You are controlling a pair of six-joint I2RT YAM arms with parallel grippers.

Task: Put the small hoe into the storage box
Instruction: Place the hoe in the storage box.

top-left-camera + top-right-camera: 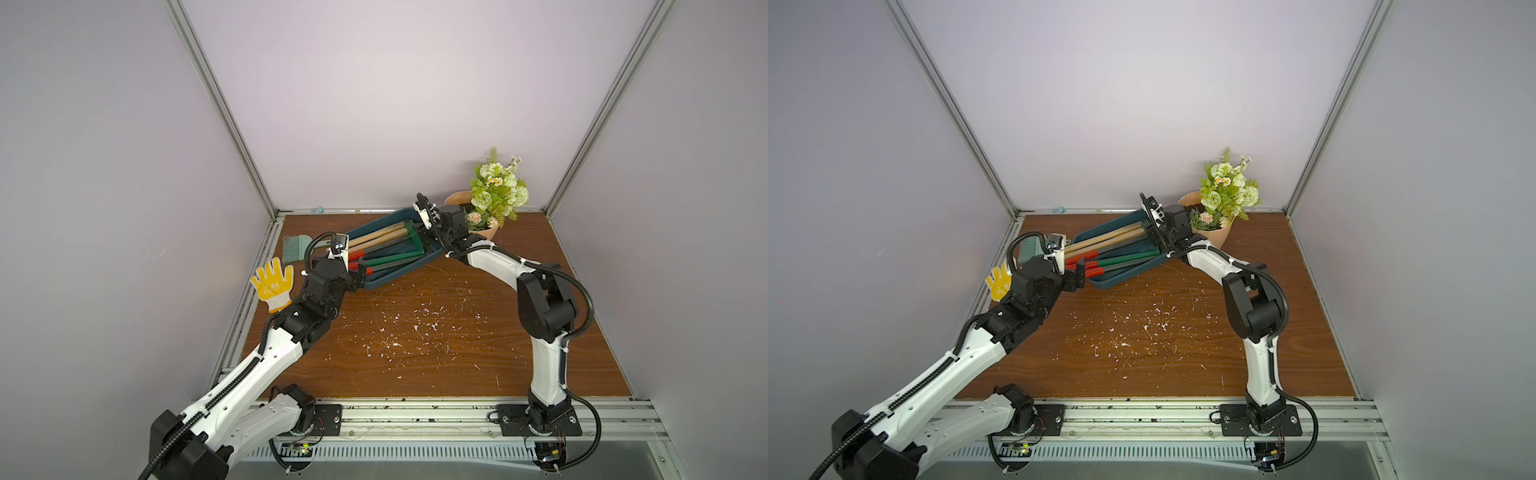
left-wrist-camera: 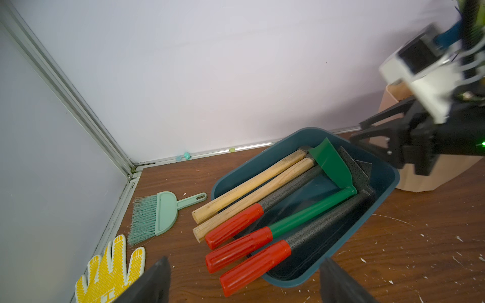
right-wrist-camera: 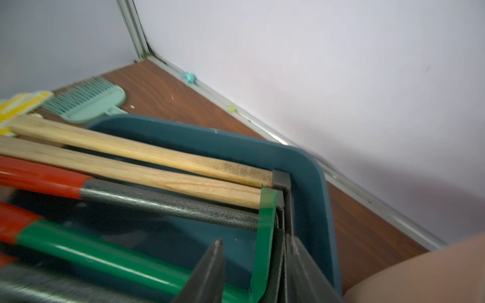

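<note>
**HOE SEATED IN BOX: RIGHT HAND STRADDLES THE BLADE END**

1. Brown wood-grain counter (image 1: pixel 415 353): carries all the items. White flecks are scattered across its middle.

2. Shallow dark teal plastic storage box (image 1: pixel 395 277): sits at the far centre of the counter. Its long axis runs diagonally from near left to far right. The ribbed peach flowerpot (image 1: pixel 488 233) stands just beside its far-right end.

3. Small hoe with green blade, green shaft and red grip (image 2: pixel 309 212): lies inside the storage box, parallel to the box's long axis, among four other long-handled tools (image 2: pixel 249 189). The blade stands short of the far-right end wall. The red grip projects over the near-left rim.

4. Right hand (image 3: pixel 254 240): the nearer one to the blade, poised over the far-right end of the box. Its jaws stand apart with the green blade between them. In the right wrist view a gap shows on one side of the blade, so no grip is apparent.

5. Left hand (image 2: pixel 244 259): at the near-left end, facing the red grips along the hoe's axis, with the jaws spread wide and nothing between them.

Assessment: placement appears complete. With the blade between its jaws, the right hand should probably lift clear before it moves sideways. Otherwise a finger may catch the blade.
</note>
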